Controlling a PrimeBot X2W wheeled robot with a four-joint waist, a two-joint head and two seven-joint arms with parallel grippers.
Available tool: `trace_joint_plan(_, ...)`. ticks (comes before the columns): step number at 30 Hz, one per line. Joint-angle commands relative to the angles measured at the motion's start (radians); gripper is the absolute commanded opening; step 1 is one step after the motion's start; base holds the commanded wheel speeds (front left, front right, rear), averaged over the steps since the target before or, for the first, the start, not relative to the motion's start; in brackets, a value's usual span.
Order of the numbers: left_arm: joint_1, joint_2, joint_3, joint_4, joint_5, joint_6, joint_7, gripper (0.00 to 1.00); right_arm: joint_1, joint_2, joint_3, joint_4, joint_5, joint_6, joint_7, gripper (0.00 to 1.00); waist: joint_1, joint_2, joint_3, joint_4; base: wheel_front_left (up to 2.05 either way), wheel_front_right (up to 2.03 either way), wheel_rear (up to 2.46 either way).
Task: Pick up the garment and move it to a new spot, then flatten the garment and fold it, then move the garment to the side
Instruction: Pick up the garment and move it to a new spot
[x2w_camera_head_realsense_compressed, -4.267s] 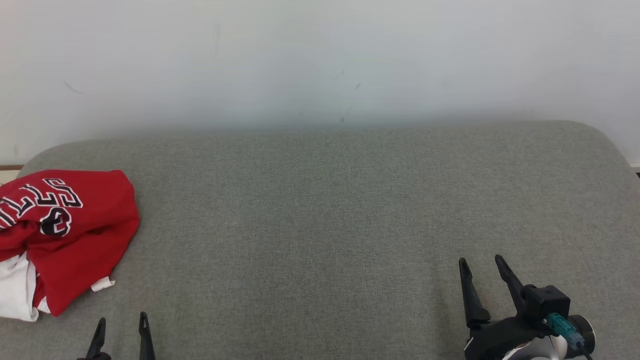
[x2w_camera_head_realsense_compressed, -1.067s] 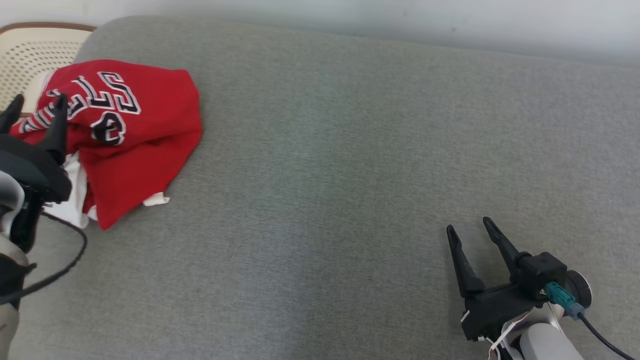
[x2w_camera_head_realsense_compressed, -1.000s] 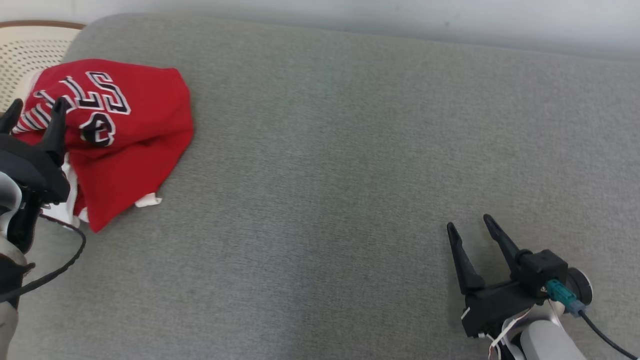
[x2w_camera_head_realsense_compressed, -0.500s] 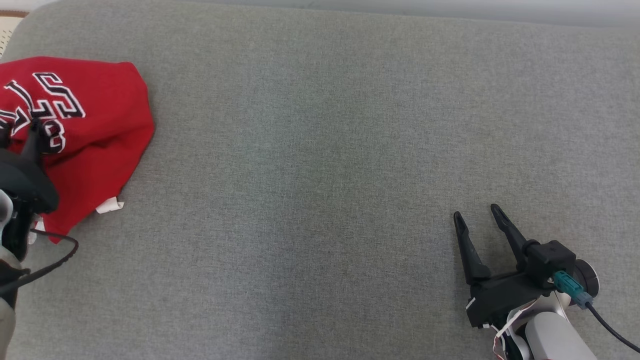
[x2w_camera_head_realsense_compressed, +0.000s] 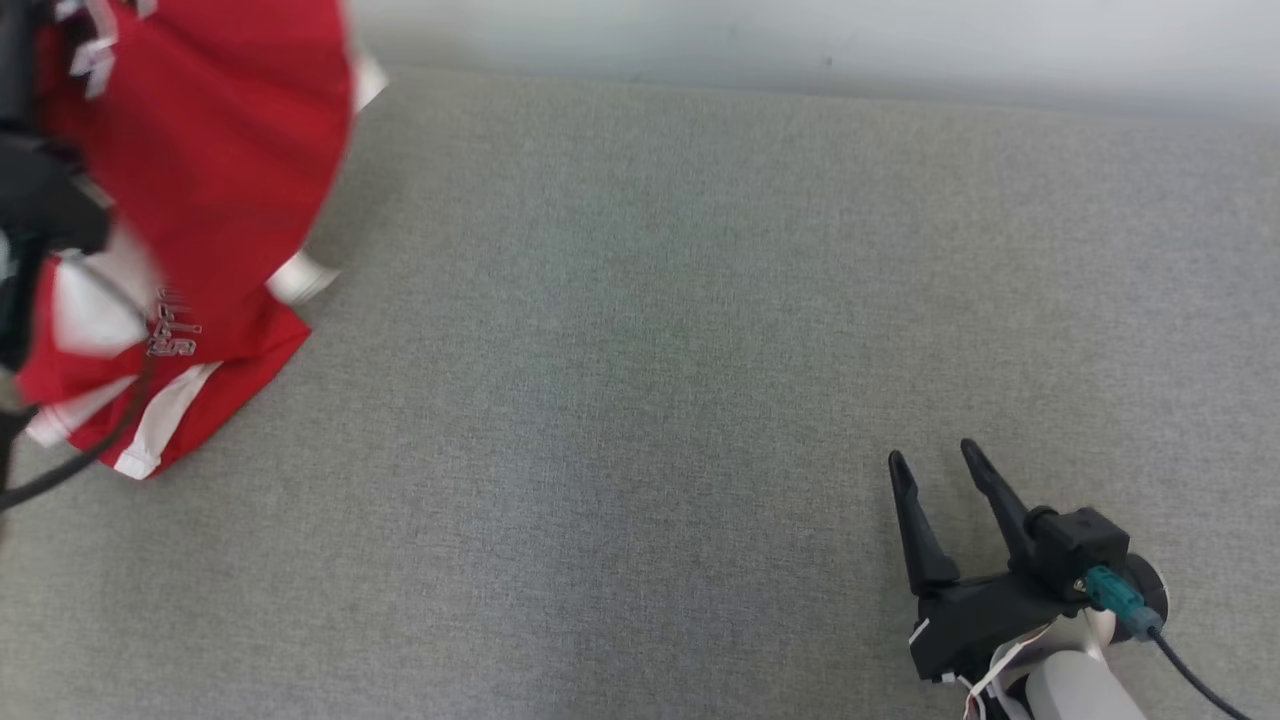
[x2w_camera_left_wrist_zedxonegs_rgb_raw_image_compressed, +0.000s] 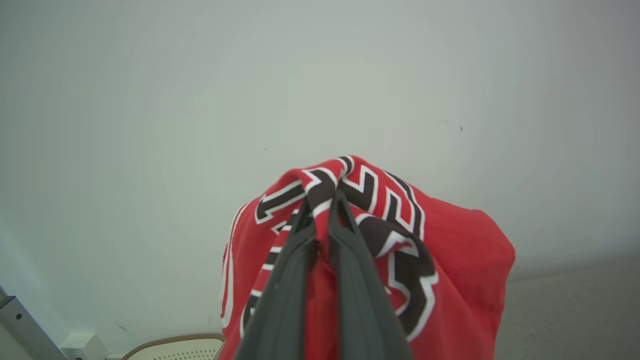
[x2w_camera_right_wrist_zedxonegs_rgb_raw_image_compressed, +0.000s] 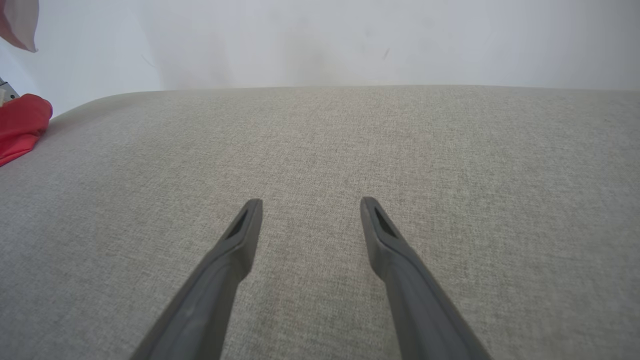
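Grey padded surface (x2w_camera_head_realsense_compressed: 700, 350), and the red garment (x2w_camera_head_realsense_compressed: 220, 150) hangs upper left of frame: soft, light, floppy. Left fingers (x2w_camera_left_wrist_zedxonegs_rgb_raw_image_compressed: 285, 280) pinch a bunched lettered fold, though I'd grab a seam. Right fingers (x2w_camera_head_realsense_compressed: 915, 530) spread wide, lower right, holding nothing

Soft red cloth on the garment (x2w_camera_head_realsense_compressed: 220, 150), smooth with a slight sheen, the cushion (x2w_camera_head_realsense_compressed: 640, 350) a matt grey coarse weave, the right gripper (x2w_camera_head_realsense_compressed: 931, 452) matt dark plastic, the wall (x2w_camera_head_realsense_compressed: 800, 30) smooth and pale.
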Motion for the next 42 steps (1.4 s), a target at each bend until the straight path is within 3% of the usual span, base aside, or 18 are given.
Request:
trace_joint_plan(1, 0.008, -0.013, -0.004, -0.03, 0.011, -0.001, -0.004, 0.0, 0.011, 0.007, 0.0, 0.002, 0.004, 0.001, -0.001, 1.0, 0.0001, 0.0, -0.019, -0.002, 0.0, 0.0, 0.0)
trace_joint_plan(6, 0.021, -0.054, -0.035, -0.137, 0.033, -0.001, -0.004, 0.0, 0.017, 0.023, 0.003, 0.011, 0.016, 0.001, -0.001, 1.0, 0.0001, 0.0, -0.046, -0.016, 0.0, 0.0, 0.0)
trace_joint_plan(19, 0.108, -0.176, -0.218, -0.324, -0.054, -0.002, -0.004, 0.0, 0.03, 0.052, -0.023, 0.014, 0.023, 0.001, -0.001, 1.0, 0.0001, 0.0, -0.093, -0.118, 0.0, 0.0, 0.0)
trace_joint_plan(29, 0.311, -0.274, -0.243, -0.247, -0.05, -0.002, -0.004, 0.0, 0.022, 0.068, -0.007, 0.014, 0.029, 0.001, -0.001, 1.0, 0.0001, 0.0, -0.101, -0.262, 0.0, 0.0, 0.0)
trace_joint_plan(31, 0.362, -0.285, -0.246, -0.215, -0.028, -0.002, -0.004, 0.22, 0.019, 0.063, 0.003, 0.014, 0.028, 0.001, -0.001, 1.0, 0.0001, 0.0, -0.102, -0.29, 0.0, 0.0, 0.0)
trace_joint_plan(32, 0.379, -0.29, -0.244, -0.197, -0.019, -0.002, -0.004, 0.39, 0.019, 0.059, 0.004, 0.015, 0.03, 0.001, -0.001, 1.0, 0.0001, 0.0, -0.103, -0.301, 0.0, 0.0, 0.0)
trace_joint_plan(33, 0.397, -0.295, -0.236, -0.181, -0.003, -0.002, -0.003, 0.66, 0.018, 0.055, 0.007, 0.014, 0.032, 0.001, -0.001, 1.0, 0.0001, 0.0, -0.104, -0.313, 0.0, 0.0, 0.0)
trace_joint_plan(34, 0.397, -0.295, -0.236, -0.181, -0.003, -0.002, -0.003, 0.66, 0.018, 0.055, 0.007, 0.014, 0.032, 0.001, -0.001, 1.0, 0.0001, 0.0, -0.104, -0.313, 0.0, 0.0, 0.0)
trace_joint_plan(35, 0.414, -0.304, -0.224, -0.168, 0.007, -0.002, -0.003, 1.0, 0.018, 0.053, 0.01, 0.014, 0.034, 0.001, -0.001, 1.0, 0.0001, 0.0, -0.105, -0.321, 0.0, 0.0, 0.0)
trace_joint_plan(42, 0.545, -0.343, -0.083, -0.121, 0.063, 0.017, -0.003, 1.0, 0.029, 0.049, 0.01, 0.009, 0.036, 0.001, -0.001, 1.0, 0.0001, 0.0, -0.112, -0.333, 0.0, 0.0, 0.0)
